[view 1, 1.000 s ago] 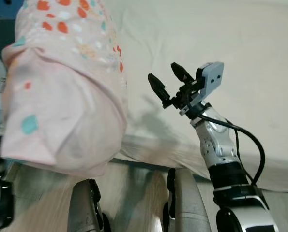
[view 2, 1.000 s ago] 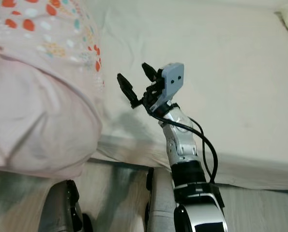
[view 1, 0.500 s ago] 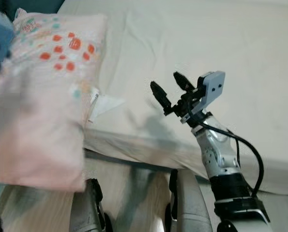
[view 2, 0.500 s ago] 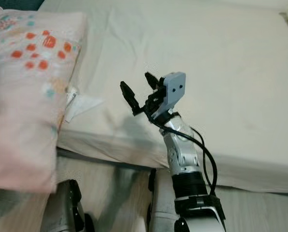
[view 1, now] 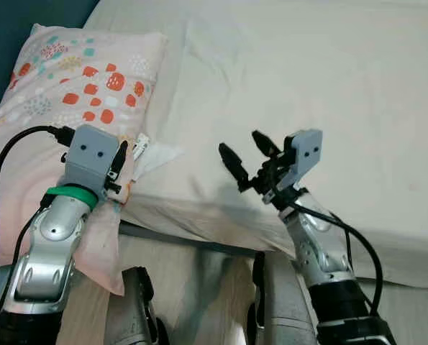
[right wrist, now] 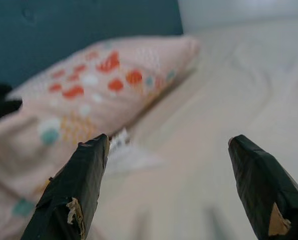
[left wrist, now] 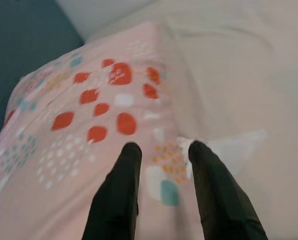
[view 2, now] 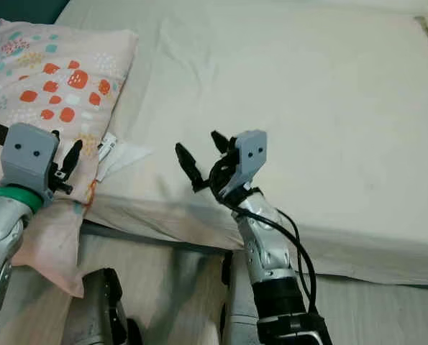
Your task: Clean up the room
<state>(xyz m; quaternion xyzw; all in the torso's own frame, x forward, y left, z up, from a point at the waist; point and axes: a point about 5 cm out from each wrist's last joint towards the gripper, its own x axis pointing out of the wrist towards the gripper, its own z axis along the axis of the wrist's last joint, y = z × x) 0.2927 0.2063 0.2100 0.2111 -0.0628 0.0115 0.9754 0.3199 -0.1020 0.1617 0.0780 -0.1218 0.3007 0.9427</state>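
Lying at the robot's left on the cream-sheeted bed [view 1: 329,65] is a soft pink pillow printed with orange, white and teal spots [view 1: 70,93], its far end against a dark teal wall [view 1: 12,21] and its near corner drooping over the mattress edge toward the pale wooden floor [view 1: 199,287]. A small white fabric tag [view 1: 152,151] pokes out from the pillow's side onto the sheet. The left gripper [left wrist: 161,150], on a silver arm with a grey wrist block and green band, is over the pillow's right side, near the tag; its wrist view shows the two black fingers [left wrist: 121,180] a little apart with pink cloth between them, but whether they actually pinch the fabric is hard to judge, so its hold cannot be told. The right gripper [view 1: 244,152] hovers above the near edge of the bed, well apart from the pillow, its fingers spread wide and holding nothing. The robot's grey legs [view 1: 271,302] show below, beside the bed.
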